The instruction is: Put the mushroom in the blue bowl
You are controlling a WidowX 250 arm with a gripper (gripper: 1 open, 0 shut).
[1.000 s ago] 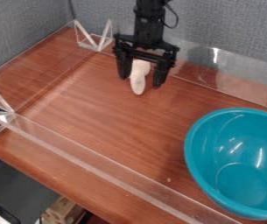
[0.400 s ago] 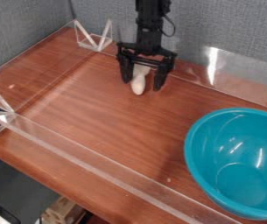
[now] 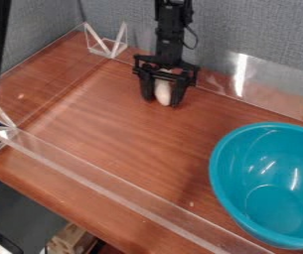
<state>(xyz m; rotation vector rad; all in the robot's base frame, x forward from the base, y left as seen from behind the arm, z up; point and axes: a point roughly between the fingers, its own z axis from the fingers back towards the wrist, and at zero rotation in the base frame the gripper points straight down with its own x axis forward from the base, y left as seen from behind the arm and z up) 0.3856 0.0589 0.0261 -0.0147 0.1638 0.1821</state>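
The gripper sits in the upper middle of the frame, pointing straight down at the wooden table. Its 2 black fingers stand on either side of the mushroom, which shows as a small pale shape between them, resting on the table. The fingers are low and close around it, so they can squeeze it from both sides. I cannot tell if they are pressing on the mushroom or just beside it, so I cannot say if it is held tight.

The blue bowl is in the lower right of the frame, well apart from the mushroom. It is wide, deep and has nothing in it, so it makes an easy place to drop a small thing.

A clear wall runs around the table edge, likely to stop things rolling off.

The step in hand looks like the grab. After that comes a lift and a carry toward the lower right, then letting go over the bowl.
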